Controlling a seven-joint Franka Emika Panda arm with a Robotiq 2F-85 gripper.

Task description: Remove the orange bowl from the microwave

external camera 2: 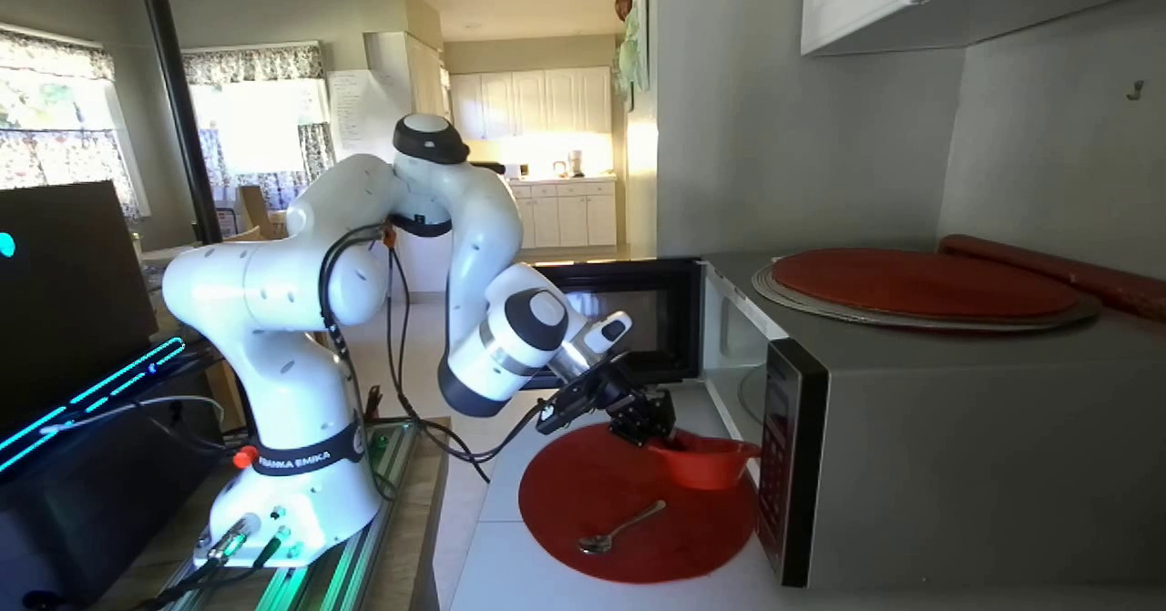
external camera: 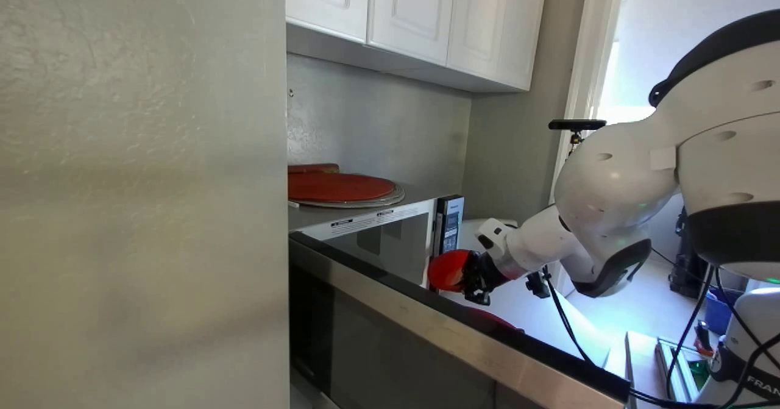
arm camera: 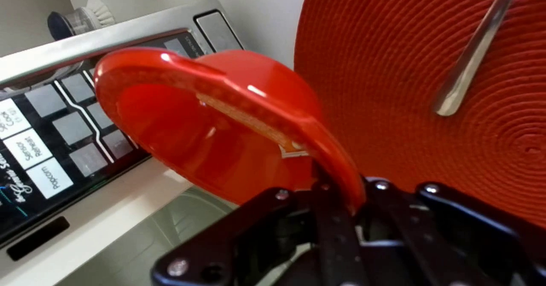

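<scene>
The orange bowl (external camera 2: 706, 467) is outside the microwave (external camera 2: 984, 465), in front of its open cavity and beside the button panel (arm camera: 76, 115). It also shows in an exterior view (external camera: 448, 270) and in the wrist view (arm camera: 170, 119). My gripper (arm camera: 346, 188) is shut on the bowl's rim, one finger inside and one outside. The gripper shows in both exterior views (external camera: 472, 277) (external camera 2: 658, 424). The bowl looks tilted and held above the red round mat. The microwave door (external camera: 426, 320) stands wide open. The fingertip inside the bowl is partly hidden.
A red round mat (external camera 2: 565, 493) with a spoon (external camera 2: 619, 529) lies on the white counter below the gripper. A flat red disc (external camera 2: 920, 281) and a red roll (external camera 2: 1048, 268) lie on the microwave. White cabinets (external camera: 411, 13) hang above. The microwave body stands close beside the bowl.
</scene>
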